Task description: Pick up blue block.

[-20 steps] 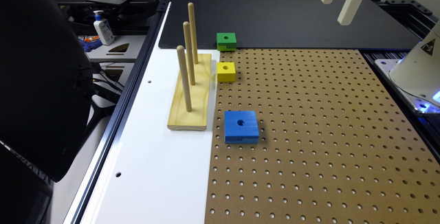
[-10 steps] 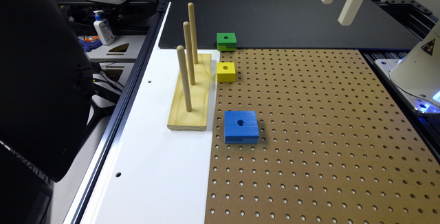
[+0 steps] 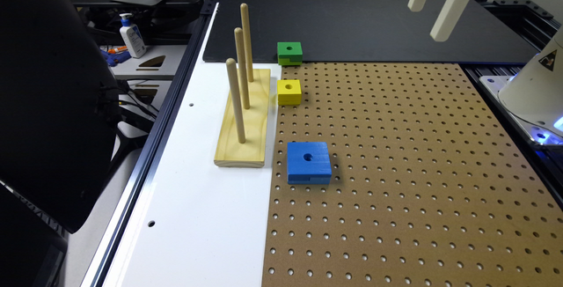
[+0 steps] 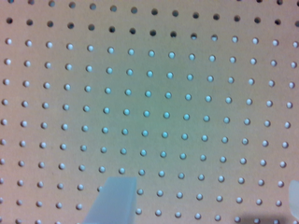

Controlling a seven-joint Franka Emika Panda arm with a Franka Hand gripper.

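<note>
The blue block (image 3: 308, 162) lies flat on the brown pegboard (image 3: 404, 181), close to the board's edge on the exterior view's left, its round hole facing up and a notch along its near side. My gripper (image 3: 427, 23) hangs high above the far right part of the board, well away from the block. In the wrist view the gripper (image 4: 205, 189) is open, its two pale fingertips (image 4: 114, 198) wide apart over bare pegboard with nothing between them.
A wooden stand with three upright pegs (image 3: 244, 119) sits on the white strip beside the block. A yellow cube (image 3: 289, 92) and a green cube (image 3: 290, 53) lie farther back. A black mat (image 3: 360, 18) covers the rear. The robot base (image 3: 534, 89) stands at the right.
</note>
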